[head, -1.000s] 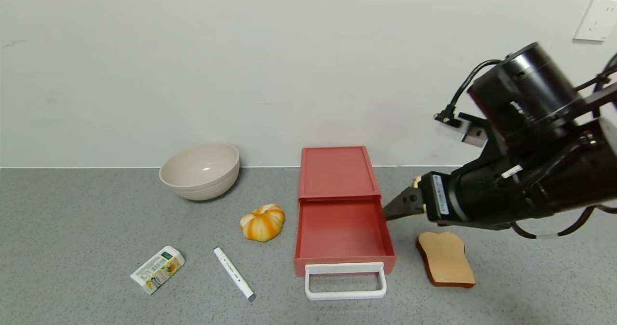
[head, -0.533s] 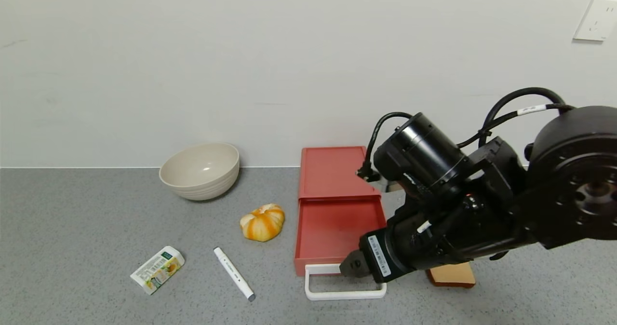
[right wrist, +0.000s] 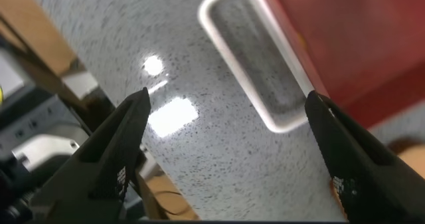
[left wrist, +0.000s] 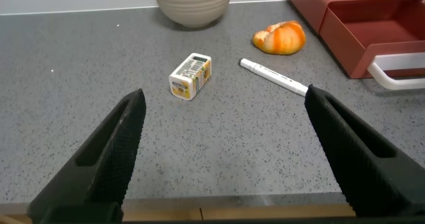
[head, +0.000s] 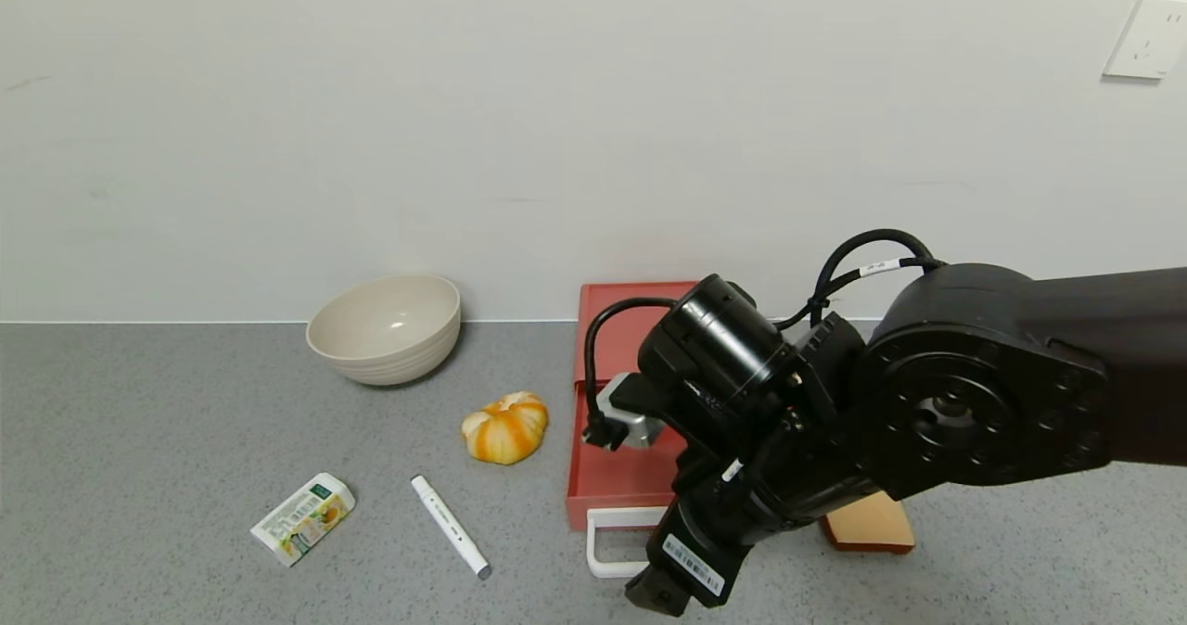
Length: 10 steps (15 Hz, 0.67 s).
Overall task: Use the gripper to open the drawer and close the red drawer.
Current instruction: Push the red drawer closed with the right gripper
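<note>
The salmon-red drawer point(head: 614, 477) stands pulled out of its case point(head: 617, 328), with its white loop handle point(head: 612, 566) toward the table's front. My right gripper point(head: 654, 600) hangs over the front of the drawer, past the handle's right part, and points down. In the right wrist view it point(right wrist: 227, 101) is open and empty, with the handle point(right wrist: 232, 68) and the red tray point(right wrist: 345, 31) just beyond its fingertips. My left gripper point(left wrist: 224, 94) is open and empty, parked above the table's front edge, with the drawer point(left wrist: 372, 24) far off.
A beige bowl point(head: 385, 328) stands at the back near the wall. A small orange-and-white pumpkin point(head: 505, 427), a white marker point(head: 450, 526) and a small carton point(head: 303, 518) lie left of the drawer. A toast slice point(head: 876, 523) lies right of it, partly behind my arm.
My right arm has swung from the drawer's right side across it and down to its front, ending over the handle. The drawer has stayed open and in place.
</note>
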### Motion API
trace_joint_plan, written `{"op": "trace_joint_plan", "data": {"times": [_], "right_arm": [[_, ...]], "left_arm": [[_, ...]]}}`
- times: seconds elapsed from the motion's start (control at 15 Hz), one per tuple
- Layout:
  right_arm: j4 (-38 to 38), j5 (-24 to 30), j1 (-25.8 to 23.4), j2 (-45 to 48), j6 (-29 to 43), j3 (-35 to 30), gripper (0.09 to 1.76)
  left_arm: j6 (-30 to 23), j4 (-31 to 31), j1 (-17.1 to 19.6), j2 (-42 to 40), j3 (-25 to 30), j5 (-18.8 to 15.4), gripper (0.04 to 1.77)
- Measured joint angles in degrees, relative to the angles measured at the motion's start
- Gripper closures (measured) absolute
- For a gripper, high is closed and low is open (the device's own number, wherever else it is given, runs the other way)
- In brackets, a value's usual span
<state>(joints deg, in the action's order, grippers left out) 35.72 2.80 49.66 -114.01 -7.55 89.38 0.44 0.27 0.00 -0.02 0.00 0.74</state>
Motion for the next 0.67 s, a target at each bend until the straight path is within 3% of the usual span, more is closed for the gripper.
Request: {"op": "trace_joint_plan", "data": {"times": [0.2, 0.67], "right_arm": [[0.17, 3.34, -0.41, -1.87, -9.98, 0.44, 0.14], [0.8, 3.56, 1.44, -9.73, -10.89, 4.83, 0.14]], "left_arm": [[0.07, 0.04, 0.0, 0.0, 0.0, -0.01, 0.08], [0.16, 0.09, 0.0, 0.0, 0.0, -0.09, 0.08]]}}
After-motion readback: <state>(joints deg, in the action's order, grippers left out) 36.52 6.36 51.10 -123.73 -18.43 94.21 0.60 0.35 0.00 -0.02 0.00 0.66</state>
